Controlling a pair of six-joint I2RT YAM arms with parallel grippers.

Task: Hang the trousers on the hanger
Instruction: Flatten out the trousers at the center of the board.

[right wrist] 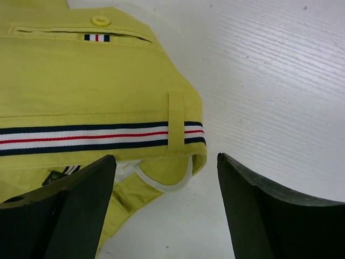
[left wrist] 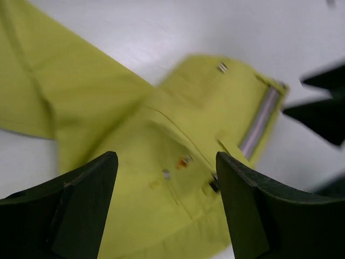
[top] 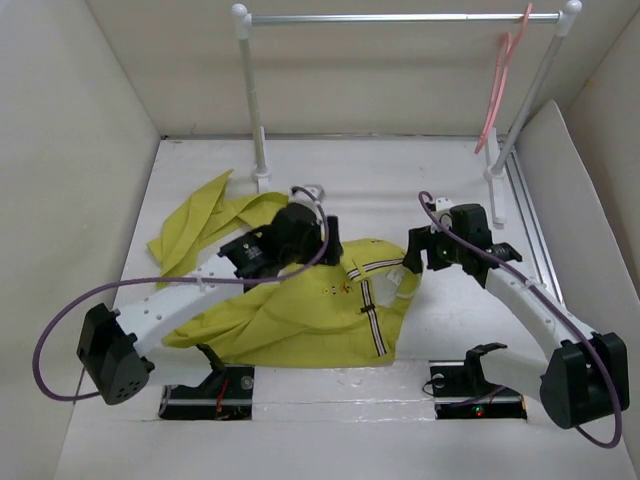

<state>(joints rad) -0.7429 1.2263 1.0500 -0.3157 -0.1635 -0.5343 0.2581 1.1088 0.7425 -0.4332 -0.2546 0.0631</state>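
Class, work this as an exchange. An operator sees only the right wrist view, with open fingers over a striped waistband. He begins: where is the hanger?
Observer: The pink hanger hangs by its hook from the right end of the rack's rail, with nothing on it.
Operator: And the left gripper?
Observer: The left gripper is open above the upper part of the trousers and grips nothing.
Operator: How do the legs lie?
Observer: They trail to the far left and lie bunched near the rack's left post.
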